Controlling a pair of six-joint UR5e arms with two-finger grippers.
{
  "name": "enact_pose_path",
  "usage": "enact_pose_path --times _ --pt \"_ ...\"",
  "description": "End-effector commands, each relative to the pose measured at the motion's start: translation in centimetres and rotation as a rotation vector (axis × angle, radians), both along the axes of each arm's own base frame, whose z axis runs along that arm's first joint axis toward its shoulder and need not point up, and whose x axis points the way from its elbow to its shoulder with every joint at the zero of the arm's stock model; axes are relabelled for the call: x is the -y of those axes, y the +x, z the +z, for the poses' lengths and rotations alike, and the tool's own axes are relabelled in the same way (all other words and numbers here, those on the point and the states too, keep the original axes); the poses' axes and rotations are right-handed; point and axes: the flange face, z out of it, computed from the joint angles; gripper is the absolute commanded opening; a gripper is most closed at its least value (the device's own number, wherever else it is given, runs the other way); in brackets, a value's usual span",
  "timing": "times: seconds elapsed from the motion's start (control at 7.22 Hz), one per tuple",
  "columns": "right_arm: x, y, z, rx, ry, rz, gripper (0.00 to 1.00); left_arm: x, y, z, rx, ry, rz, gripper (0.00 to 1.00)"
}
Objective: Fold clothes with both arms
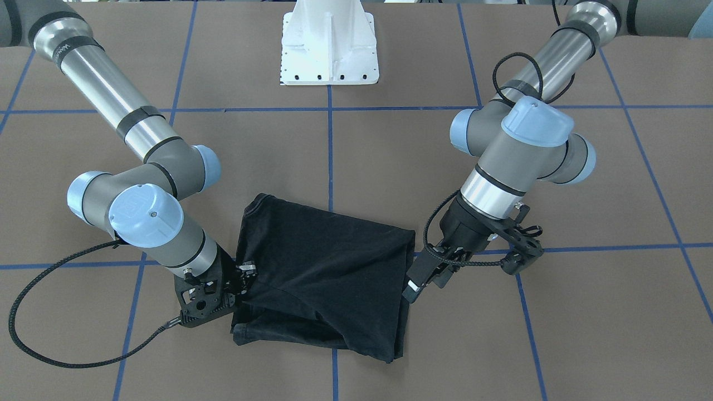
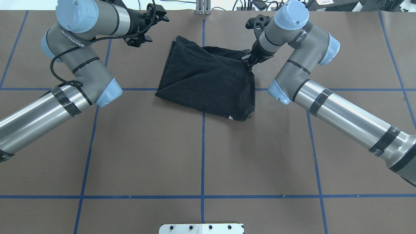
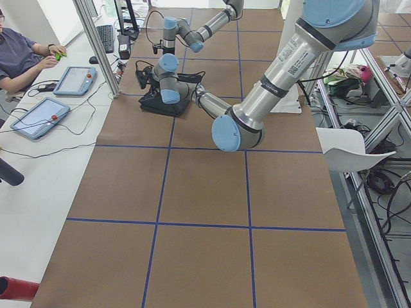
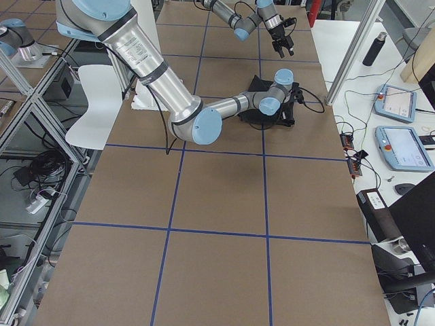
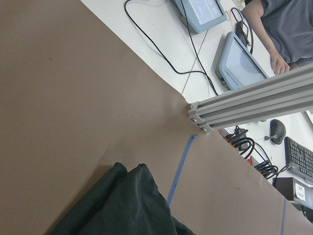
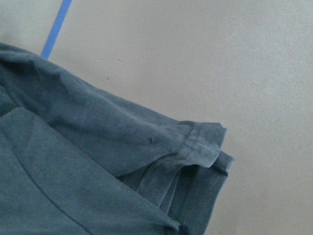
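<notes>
1. The black T-shirt (image 2: 208,74) lies folded into a rough rectangle on the brown surface (image 2: 146,146). It sits at the side far from the robot's base, across a blue tape line (image 2: 203,156). Its plain side faces up, and the collar is at its near right corner.
2. The left arm (image 2: 81,68) comes in from the near left and slants toward the far side. It bends sharply at the elbow, with the wrist turned so that the left claw (image 2: 139,39) points right, toward the shirt.
3. The left claw hangs above the surface to the left of the shirt, clear of the cloth. Its fingers are spread and hold nothing.
4. The right arm (image 2: 341,113) reaches in from the near right and doubles back at the elbow. It tips the right claw (image 2: 247,60) down onto the shirt's far right corner.
5. The right claw's tips are lost among the black folds, so I cannot tell whether they pinch the cloth. Its wrist view shows a sleeve hem (image 6: 200,147) close beneath.
</notes>
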Motion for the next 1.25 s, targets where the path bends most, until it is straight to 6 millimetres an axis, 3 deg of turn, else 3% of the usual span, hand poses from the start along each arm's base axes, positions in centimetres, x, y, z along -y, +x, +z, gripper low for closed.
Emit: enact_pose_path --times 0.0,0.14,0.28,0.42,0.55,0.69,0.83,1.11 --pt "2.2 2.6 -2.5 0.027 -0.055 -0.002 1.00 -0.3 -0.4 -0.3 -0.007 0.008 0.000 1.00" --pt "3.9 6.3 -5.3 0.028 -0.114 0.017 1.00 -2.5 -2.2 0.1 -0.020 0.037 0.010 1.00" --pt "4.5 10.9 -5.9 0.016 -0.134 0.057 1.00 -5.8 -4.5 2.0 -0.016 0.036 0.043 1.00" --pt "3.5 15.1 -4.2 -0.002 -0.151 0.087 1.00 -8.1 -6.6 3.2 0.036 0.074 0.081 1.00" --pt "1.9 19.2 -1.4 -0.023 -0.146 0.101 1.00 -9.9 -8.2 5.4 0.142 0.118 0.113 1.00" --pt "-0.6 22.6 2.4 -0.065 -0.149 0.095 1.00 -10.4 -10.6 7.8 0.272 0.180 0.142 1.00" --pt "-1.6 26.9 6.3 -0.115 -0.148 0.086 1.00 -9.4 -13.2 10.4 0.405 0.247 0.168 1.00" --pt "-4.7 32.6 14.1 -0.183 -0.168 0.048 1.00 -7.3 -19.2 15.0 0.655 0.384 0.247 1.00"
